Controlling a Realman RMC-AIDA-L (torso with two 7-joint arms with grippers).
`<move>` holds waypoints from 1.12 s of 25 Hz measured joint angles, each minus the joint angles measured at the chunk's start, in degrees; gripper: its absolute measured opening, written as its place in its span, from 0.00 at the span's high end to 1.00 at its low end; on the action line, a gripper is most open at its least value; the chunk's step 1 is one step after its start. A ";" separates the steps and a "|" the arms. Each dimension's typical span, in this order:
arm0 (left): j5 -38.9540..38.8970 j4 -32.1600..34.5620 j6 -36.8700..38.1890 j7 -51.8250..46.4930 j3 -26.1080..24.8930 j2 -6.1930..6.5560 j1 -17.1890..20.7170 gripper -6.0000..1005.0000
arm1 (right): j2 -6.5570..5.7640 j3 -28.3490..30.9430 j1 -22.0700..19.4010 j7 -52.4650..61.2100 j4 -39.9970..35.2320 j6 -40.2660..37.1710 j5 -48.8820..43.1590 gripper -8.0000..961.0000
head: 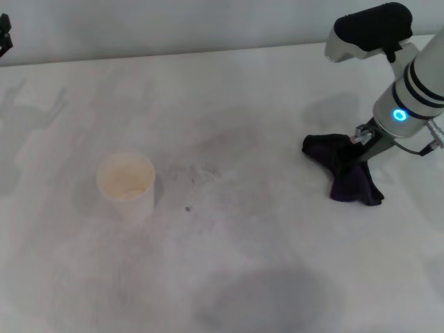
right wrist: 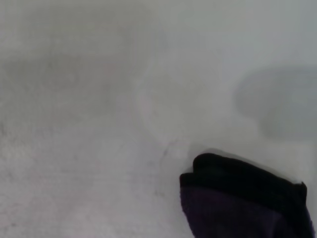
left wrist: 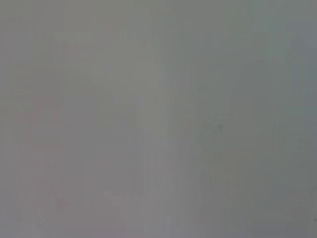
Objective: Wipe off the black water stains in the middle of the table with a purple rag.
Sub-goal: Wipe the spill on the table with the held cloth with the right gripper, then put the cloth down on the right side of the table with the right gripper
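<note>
The purple rag (head: 347, 170) lies bunched on the white table (head: 277, 229) at the right. It also shows in the right wrist view (right wrist: 242, 198). My right gripper (head: 362, 142) is down on the rag's top and looks shut on a pinch of it. No glossy black water stain shows in any view. The middle of the table has only faint grey smudges (head: 205, 170) and a tiny dark speck (head: 187, 208). My left gripper (head: 3, 38) barely shows at the far left edge, parked away from the work.
A white paper cup (head: 126, 184) stands upright left of the table's middle. The table's far edge (head: 208, 52) meets a pale wall. The left wrist view shows only a plain grey surface.
</note>
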 joint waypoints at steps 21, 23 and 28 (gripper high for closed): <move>0.13 -0.17 -0.15 0.13 0.21 0.04 -1.05 0.12 | 0.19 15.03 -3.76 -11.05 -1.12 1.80 2.09 0.82; 0.09 -0.17 -0.15 0.17 0.08 -0.08 -1.03 0.12 | 0.20 15.13 -3.37 -13.17 -1.63 2.78 3.57 0.82; 0.27 -0.17 0.30 0.28 -0.09 -0.58 -1.14 0.12 | 0.04 14.88 -1.14 -13.55 -5.50 3.14 3.04 0.78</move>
